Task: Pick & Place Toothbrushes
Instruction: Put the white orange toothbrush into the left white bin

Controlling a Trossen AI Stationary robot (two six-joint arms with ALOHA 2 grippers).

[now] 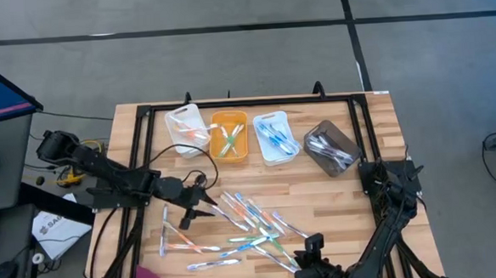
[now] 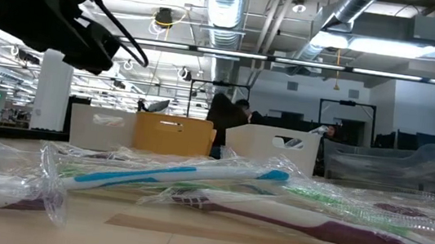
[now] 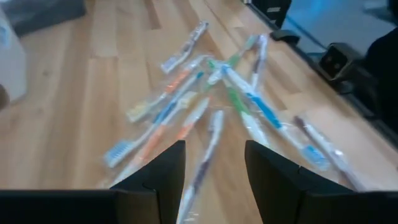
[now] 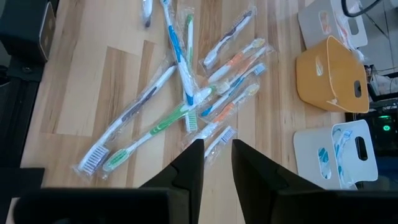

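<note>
Toothbrushes beneath open left hand

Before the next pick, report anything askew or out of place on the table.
The grey bin sits turned at an angle, out of line with the white bin, orange bin and second white bin. Wrapped toothbrushes lie crisscrossed on the table; nothing looks damaged.

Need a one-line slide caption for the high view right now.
Left hand hovers open over wrapped toothbrushes scattered on the wooden table; four bins line the far edge, right hand waits near the front edge.
</note>
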